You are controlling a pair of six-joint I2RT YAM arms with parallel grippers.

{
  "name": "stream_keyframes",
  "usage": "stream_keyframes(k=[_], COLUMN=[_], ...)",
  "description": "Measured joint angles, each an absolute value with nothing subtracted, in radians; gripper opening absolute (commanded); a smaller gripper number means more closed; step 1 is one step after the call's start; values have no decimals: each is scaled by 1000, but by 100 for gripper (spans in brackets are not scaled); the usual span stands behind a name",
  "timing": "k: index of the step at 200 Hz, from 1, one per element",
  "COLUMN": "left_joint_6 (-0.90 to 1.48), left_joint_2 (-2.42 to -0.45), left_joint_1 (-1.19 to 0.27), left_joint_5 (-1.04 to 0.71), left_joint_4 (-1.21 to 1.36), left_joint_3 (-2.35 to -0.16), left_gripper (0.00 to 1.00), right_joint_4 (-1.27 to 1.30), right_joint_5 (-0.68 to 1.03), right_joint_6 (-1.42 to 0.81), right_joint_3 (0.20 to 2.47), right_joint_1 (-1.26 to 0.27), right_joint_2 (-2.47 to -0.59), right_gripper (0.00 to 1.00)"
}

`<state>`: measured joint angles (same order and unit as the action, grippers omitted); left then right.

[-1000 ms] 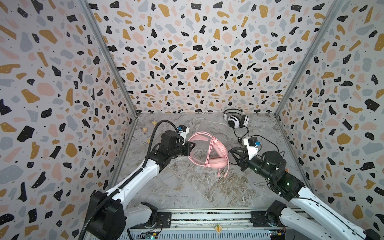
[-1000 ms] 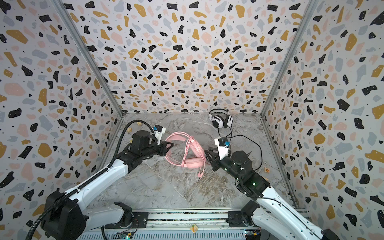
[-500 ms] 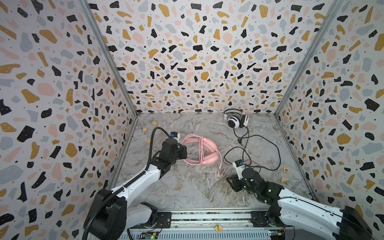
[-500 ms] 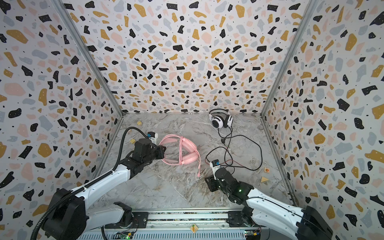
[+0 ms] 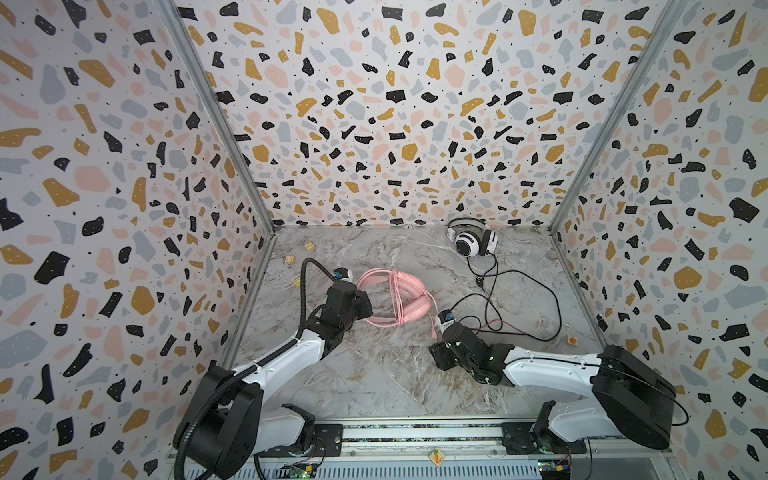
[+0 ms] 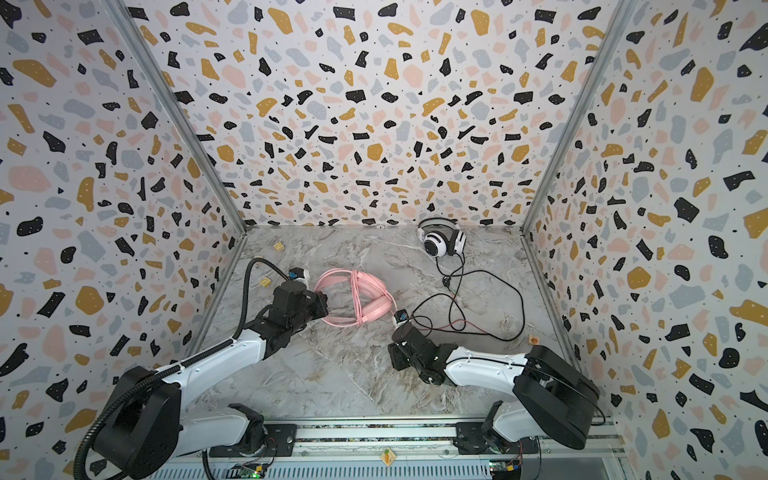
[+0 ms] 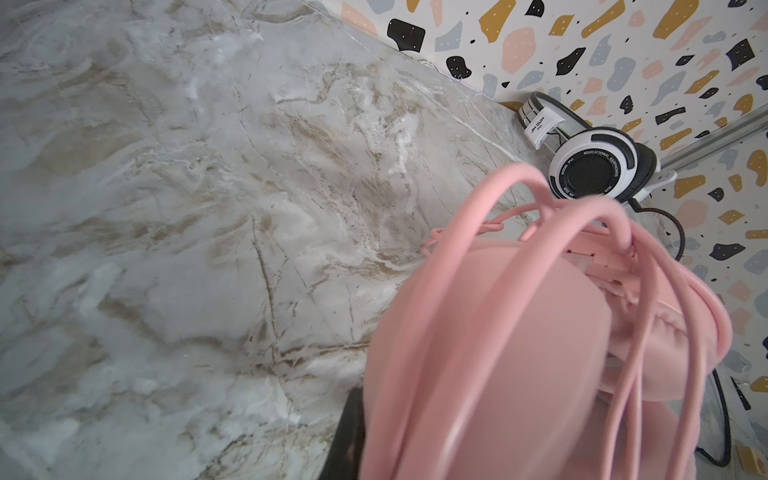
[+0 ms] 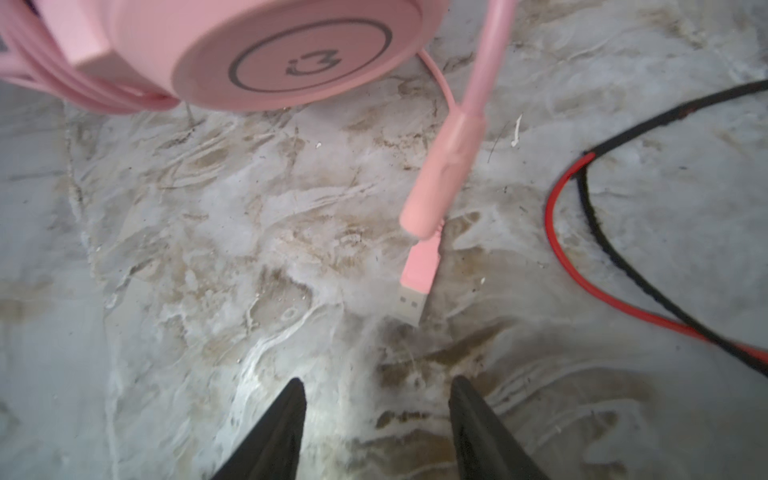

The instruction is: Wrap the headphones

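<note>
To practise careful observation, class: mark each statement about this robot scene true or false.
1. The pink headset has its pink cable wound around it. True.
2. The white-and-black headset has its black cable wound up too. False: it sprawls loose on the table.
3. The right gripper holds the pink USB plug. False: its jaws stand open, and the plug lies on the table before them.
4. The left gripper is shut on the pink headset's headband. True.
</note>
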<state>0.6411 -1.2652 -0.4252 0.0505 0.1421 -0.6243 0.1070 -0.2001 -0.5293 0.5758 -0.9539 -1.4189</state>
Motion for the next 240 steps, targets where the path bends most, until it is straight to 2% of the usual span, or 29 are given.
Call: stream_keyframes(k=[43,84,105,136,147,187,240], left_joint_6=[643,643,643,643,643,644,643], left_joint_2=[-1265,-1262,-1262,-1262,-1262,-1263,-1299], left_joint_1=[-425,-425,-425,-425,-425,-425,-425], left_joint_5=[51,55,59,62,64,67,80], left_joint_4=[157,158,158,158,157,158,168], left_joint_3=[-617,-613,-609,-608,-608,-608,-608], left_gripper=[0,0,0,0,0,0,0], right_joint_4=[144,170,184,219,221,193,40], right_joint_5=[-253,-255,-247,-226,-219,-213,-205], right_joint_6=[-498,-484,-478,-469,-467,-464,-462], right_joint_3=[683,689,689,691,691,667,607], right_joint_1=[-934,-884,-870,-867,-870,-915,-1041], right_joint_2=[-1590,-1629,-1649,-1665,-1665,-1627,-1416], right_gripper=[56,49,39,18,14,11,10])
